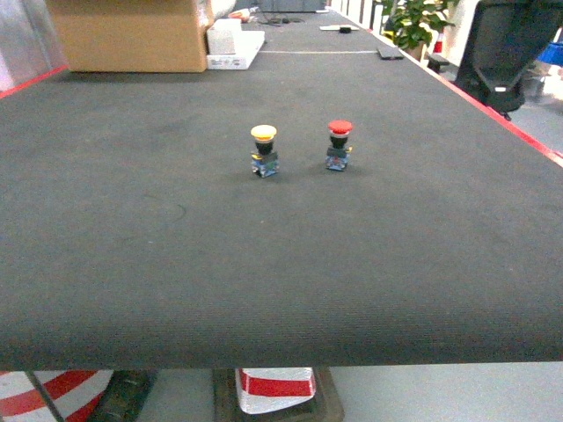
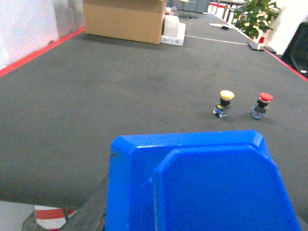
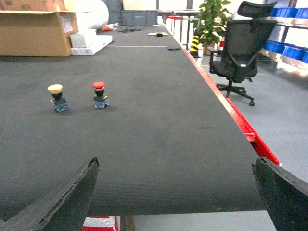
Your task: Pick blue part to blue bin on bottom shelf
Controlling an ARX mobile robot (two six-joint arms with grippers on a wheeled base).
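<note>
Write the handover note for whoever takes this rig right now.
Left gripper: apparently shut on the blue part, which fills the bottom of the left wrist view; the fingers are mostly hidden behind it.
Right gripper: open, empty, at the table's near edge.
On the table: the yellow-capped button and the red-capped button, upright, side by side, apart.
Blue bins sit on shelving far off to the right; which one is the target cannot be told.
Done: part picked.
Left: carry it to the blue bin on the bottom shelf and release.
</note>
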